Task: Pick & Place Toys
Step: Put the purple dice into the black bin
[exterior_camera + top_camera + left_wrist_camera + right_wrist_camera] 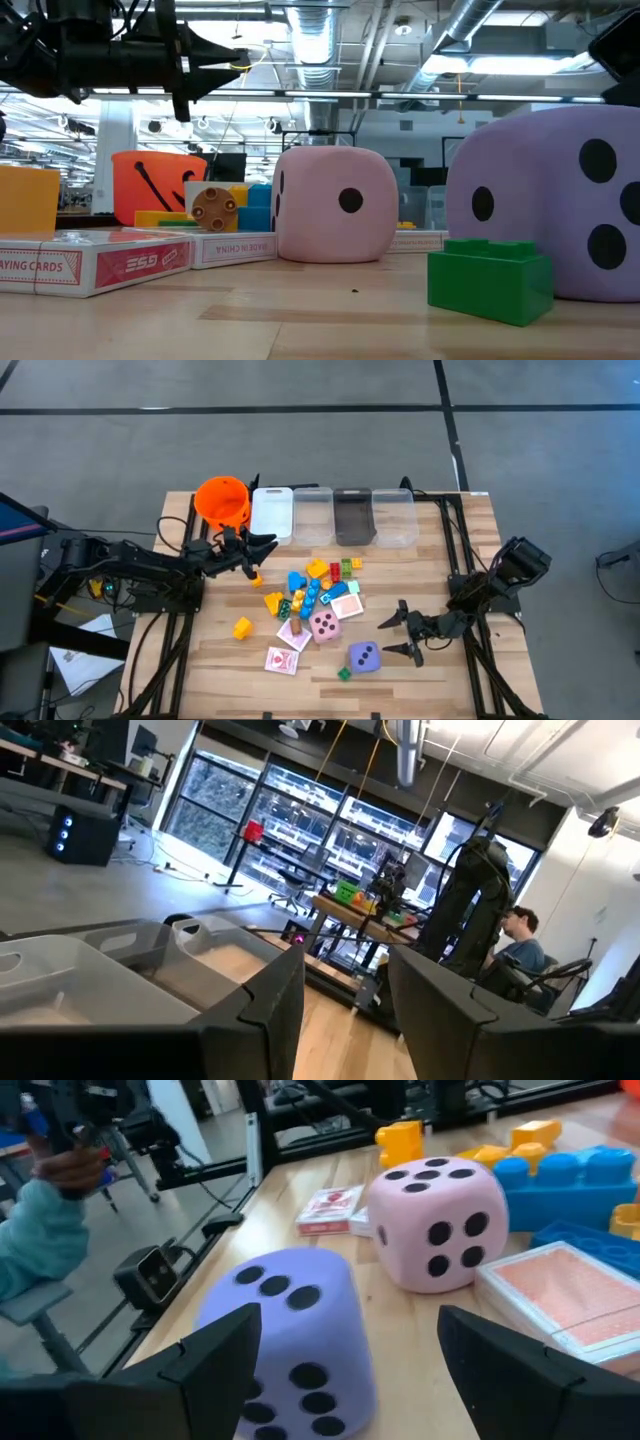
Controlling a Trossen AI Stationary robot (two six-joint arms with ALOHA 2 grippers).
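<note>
The toys lie mid-table: a pile of blue, yellow, red and green blocks [315, 585], a pink die [324, 624], a purple die [363, 656], card packs [281, 660], a lone yellow block [242, 627] and a green block [344, 674]. My right gripper [395, 635] is open just right of the purple die. In the right wrist view its fingers stand wide apart [350, 1320] before the purple die [290, 1330], with the pink die [435, 1225] beyond. My left gripper [262, 552] is open and empty above the table, between the orange bucket and the pile; its wrist view [345, 1010] shows nothing between the fingers.
An orange bucket [222, 502] stands at the far left. Beside it, a row of clear bins [313, 515] runs along the far edge, one of them dark [353, 517]. Bare wood lies at the near left and the right. People sit in the room beyond the table.
</note>
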